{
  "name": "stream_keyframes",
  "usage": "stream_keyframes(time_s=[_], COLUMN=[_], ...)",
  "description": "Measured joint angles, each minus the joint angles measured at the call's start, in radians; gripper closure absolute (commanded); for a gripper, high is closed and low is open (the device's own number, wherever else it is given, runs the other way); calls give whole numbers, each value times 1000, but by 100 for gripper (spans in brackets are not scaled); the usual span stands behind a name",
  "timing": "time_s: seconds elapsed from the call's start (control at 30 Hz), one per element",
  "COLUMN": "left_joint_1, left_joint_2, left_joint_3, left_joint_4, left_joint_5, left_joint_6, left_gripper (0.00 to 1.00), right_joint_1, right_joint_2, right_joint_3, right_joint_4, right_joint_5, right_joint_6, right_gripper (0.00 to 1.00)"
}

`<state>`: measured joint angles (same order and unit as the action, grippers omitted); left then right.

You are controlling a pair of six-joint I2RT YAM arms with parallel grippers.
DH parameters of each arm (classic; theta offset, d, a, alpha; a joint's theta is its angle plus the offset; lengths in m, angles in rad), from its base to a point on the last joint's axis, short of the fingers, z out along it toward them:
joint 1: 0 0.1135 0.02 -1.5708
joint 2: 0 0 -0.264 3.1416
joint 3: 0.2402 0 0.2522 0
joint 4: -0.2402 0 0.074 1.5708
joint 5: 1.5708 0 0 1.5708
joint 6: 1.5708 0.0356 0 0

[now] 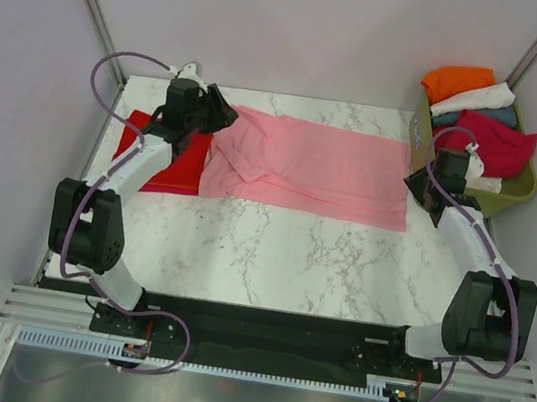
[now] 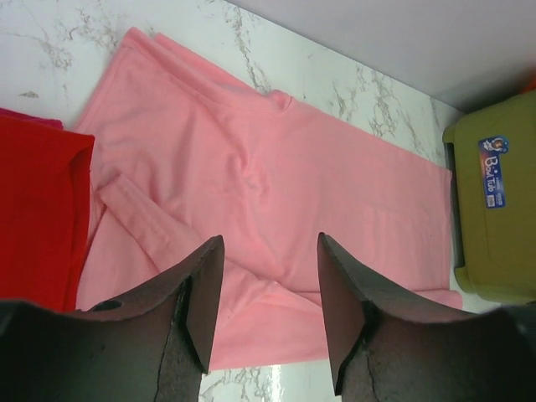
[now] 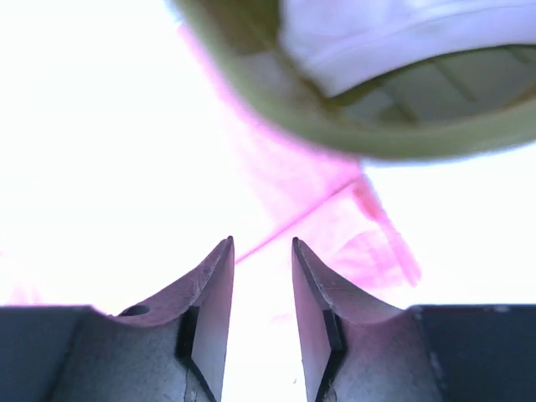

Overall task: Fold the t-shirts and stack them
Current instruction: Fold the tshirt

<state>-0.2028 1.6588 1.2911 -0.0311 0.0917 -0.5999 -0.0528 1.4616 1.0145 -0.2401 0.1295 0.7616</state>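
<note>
A pale pink t-shirt lies folded into a long strip across the far part of the table, its left end rumpled; it fills the left wrist view. A bright red t-shirt lies flat at the far left, right beside the pink one, and shows in the left wrist view. My left gripper is open and empty above the pink shirt's left end. My right gripper is open and empty at the pink shirt's right edge; its view is washed out, showing pink cloth beyond the gripper.
An olive-green basket stands at the far right, holding orange, white, teal and crimson shirts. It shows in the left wrist view and the right wrist view. Marble table stretches toward the arms.
</note>
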Motion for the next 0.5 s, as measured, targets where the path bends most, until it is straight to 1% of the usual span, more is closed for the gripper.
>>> stream_keyframes(time_s=[0.2, 0.23, 0.3, 0.37, 0.4, 0.43, 0.5], left_joint_1=[0, -1, -1, -1, -1, -1, -1], left_joint_2=[-118, -124, -122, -106, -97, -87, -55], left_joint_3=[-133, -146, -158, -159, -159, -159, -146], left_joint_4=[-25, -28, -44, -52, -54, -61, -98], left_joint_5=[-24, -31, -36, -38, -41, -49, -72], left_joint_6=[0, 0, 2, 3, 8, 16, 34], left_gripper=[54, 58, 63, 77, 81, 88, 97], right_joint_1=[125, 142, 175, 195, 198, 200, 203], right_joint_2=[-80, -83, -84, -84, -84, -84, -84], right_joint_3=[-81, -93, -118, -143, -149, -155, -163], right_joint_4=[69, 74, 78, 82, 82, 84, 90], right_joint_5=[27, 29, 30, 31, 31, 31, 31], right_joint_6=[-31, -33, -37, -43, -44, -45, -50], right_gripper=[63, 63, 64, 65, 65, 65, 65])
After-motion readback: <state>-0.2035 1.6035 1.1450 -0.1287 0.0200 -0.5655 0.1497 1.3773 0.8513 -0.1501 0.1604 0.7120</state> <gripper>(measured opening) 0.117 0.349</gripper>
